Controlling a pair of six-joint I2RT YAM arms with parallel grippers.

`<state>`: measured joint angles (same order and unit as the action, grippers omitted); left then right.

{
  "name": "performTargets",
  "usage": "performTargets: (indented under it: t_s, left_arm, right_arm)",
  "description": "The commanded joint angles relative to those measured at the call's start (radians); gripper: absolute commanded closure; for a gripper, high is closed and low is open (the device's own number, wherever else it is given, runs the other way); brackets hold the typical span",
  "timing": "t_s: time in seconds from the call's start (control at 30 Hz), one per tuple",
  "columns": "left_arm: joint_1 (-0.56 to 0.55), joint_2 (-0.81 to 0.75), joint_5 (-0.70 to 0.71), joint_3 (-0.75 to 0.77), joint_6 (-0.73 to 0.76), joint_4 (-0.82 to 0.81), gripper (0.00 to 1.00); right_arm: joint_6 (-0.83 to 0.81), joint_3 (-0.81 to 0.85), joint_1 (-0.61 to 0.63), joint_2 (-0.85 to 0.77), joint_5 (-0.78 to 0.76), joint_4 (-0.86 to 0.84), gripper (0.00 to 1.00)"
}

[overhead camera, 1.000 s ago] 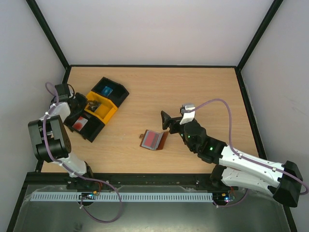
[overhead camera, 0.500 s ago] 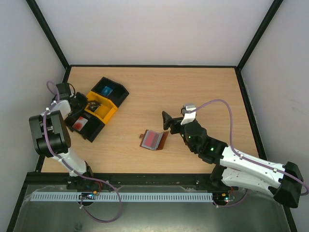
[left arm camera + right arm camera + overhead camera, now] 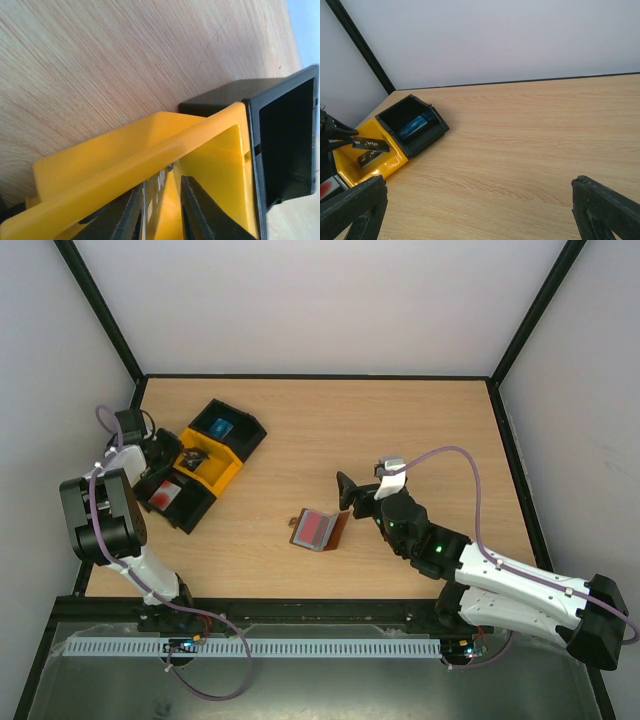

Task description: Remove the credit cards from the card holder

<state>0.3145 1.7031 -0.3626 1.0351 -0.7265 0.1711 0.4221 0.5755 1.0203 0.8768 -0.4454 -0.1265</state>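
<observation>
While its two black fingers stand only narrowly parted, the left tool (image 3: 161,200) reaches down into the yellow open-topped plastic bin (image 3: 125,160) at the left side of the light wooden surface (image 3: 400,430). A thin dark grey rectangular plastic card with pale lettering (image 3: 370,145) sits in the gap, close against one finger, and the gap is wider than the card's edge. Below it on the bin's floor lies a second dark shape (image 3: 370,158) of like form; whether that is a card or a reflection I cannot tell. Two black plastic bins touch the yellow one: the far bin (image 3: 245,430) holds a small blue object (image 3: 221,426), and the near bin (image 3: 190,510) holds something red and white.

Well apart from these, the right tool (image 3: 347,492) hovers with its fingers spread wide and nothing between them. Just beside it, the small brown leather card holder (image 3: 341,529) lies open near the middle of the surface. A flat red plastic card (image 3: 314,528) sits in its inner pocket, face up.
</observation>
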Motion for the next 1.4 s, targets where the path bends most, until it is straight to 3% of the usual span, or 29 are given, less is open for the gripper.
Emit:
performTargets:
  t_s: [0.0,0.1,0.43,0.63,0.8,0.97,1.13,1.27,1.37]
  left_arm:
    - [0.006,-0.016,0.043,0.041,0.005,0.021,0.68]
    - [0.006,-0.03,0.063,0.046,0.003,0.033,0.53]
    - [0.004,-0.086,0.084,0.073,0.001,0.061,0.36]
    - [-0.025,-0.122,0.032,0.091,0.043,0.086,0.35]
    - [-0.111,-0.138,0.027,0.163,0.134,0.187,0.35]
    - [-0.155,-0.164,-0.062,0.163,0.174,0.224,0.34]
    - [-0.254,-0.207,-0.078,0.163,0.245,0.302,0.34]
    - [-0.347,-0.265,-0.103,0.113,0.268,0.312,0.34]
    - [-0.395,-0.313,-0.126,0.041,0.277,0.292,0.34]
  right_arm:
    - [0.004,-0.007,-0.005,-0.017,-0.003,0.03,0.02]
    - [0.006,-0.008,-0.005,-0.023,-0.004,0.029,0.02]
    - [0.046,-0.018,-0.005,-0.032,0.044,0.039,0.02]
    - [0.106,-0.01,-0.005,0.01,0.082,0.034,0.03]
    - [0.176,0.06,-0.004,0.106,0.101,0.122,0.02]
    - [0.262,0.105,-0.005,0.201,0.13,0.19,0.02]
    - [0.36,0.155,-0.005,0.287,0.091,0.28,0.03]
    - [0.391,0.191,-0.005,0.331,0.167,0.296,0.0]
    - [0.401,0.145,-0.005,0.327,0.273,0.186,0.1]
